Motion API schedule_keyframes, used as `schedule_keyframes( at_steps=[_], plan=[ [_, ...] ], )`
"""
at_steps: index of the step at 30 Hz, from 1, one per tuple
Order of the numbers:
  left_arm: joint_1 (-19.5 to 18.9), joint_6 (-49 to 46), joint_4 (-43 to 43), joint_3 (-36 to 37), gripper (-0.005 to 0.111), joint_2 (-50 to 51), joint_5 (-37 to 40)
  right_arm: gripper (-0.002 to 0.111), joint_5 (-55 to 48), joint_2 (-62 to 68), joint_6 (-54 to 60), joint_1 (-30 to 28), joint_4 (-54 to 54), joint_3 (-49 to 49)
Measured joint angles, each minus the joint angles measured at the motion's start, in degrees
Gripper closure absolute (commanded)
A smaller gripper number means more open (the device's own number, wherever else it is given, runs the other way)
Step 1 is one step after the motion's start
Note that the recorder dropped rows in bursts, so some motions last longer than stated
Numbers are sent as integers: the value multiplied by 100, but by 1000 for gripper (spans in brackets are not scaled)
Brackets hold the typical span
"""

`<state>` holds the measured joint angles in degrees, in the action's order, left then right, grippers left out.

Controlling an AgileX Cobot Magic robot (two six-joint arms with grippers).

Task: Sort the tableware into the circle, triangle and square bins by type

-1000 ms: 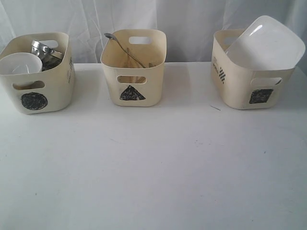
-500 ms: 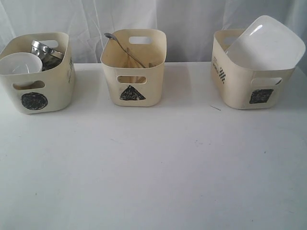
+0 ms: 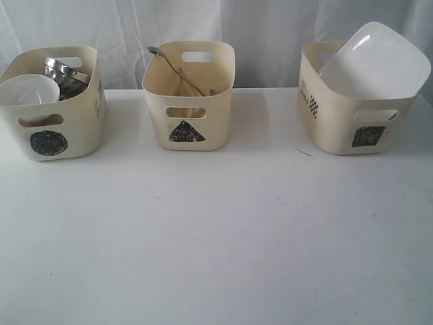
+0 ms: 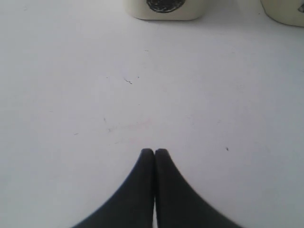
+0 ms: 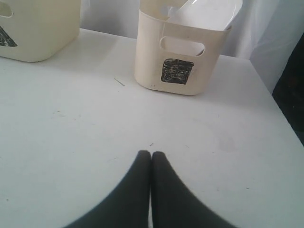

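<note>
- We see three alike cream tubs with rounded corners and handle cutouts, standing in a row along the far side of the white surface (image 3: 216,237), well apart from one another.
- The circle bin (image 3: 78,128), on the left, bears a black scribbled disc under its front cutout. A small white bowl (image 3: 28,90) sits in it, with shiny steel cups (image 3: 64,74) beside and behind the bowl.
- The triangle bin (image 3: 218,112), in the middle, carries a black triangle. A steel spoon (image 3: 155,51) leans on its left rim, head poking above the edge. Something pale and wooden lies inside, but we cannot tell what it is.
- The square bin (image 3: 331,128), on the right, has a black square on its front and a checkered mark on its side. A large white rounded-square plate (image 3: 375,61) rests tilted on it, sticking up above the rim.
- The left end effector (image 4: 154,152) is clenched, its dark fingers pressed together over bare surface and grasping nothing.
- The right end effector (image 5: 150,154) is likewise clenched and empty, facing the square bin.
- A white curtain (image 3: 270,34) hangs behind.
</note>
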<state>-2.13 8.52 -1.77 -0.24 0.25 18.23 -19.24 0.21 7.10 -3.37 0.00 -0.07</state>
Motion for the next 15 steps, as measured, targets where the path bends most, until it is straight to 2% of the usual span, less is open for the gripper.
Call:
schedule_keyframes(
  at_steps=[4,15],
  plan=[
    [-262,-404,-207,0,107,0,12,108,-13,0,0,0,0,0],
    [-274,-717,-309,0,107,0,24,108,-13,0,0,0,0,0]
  ],
)
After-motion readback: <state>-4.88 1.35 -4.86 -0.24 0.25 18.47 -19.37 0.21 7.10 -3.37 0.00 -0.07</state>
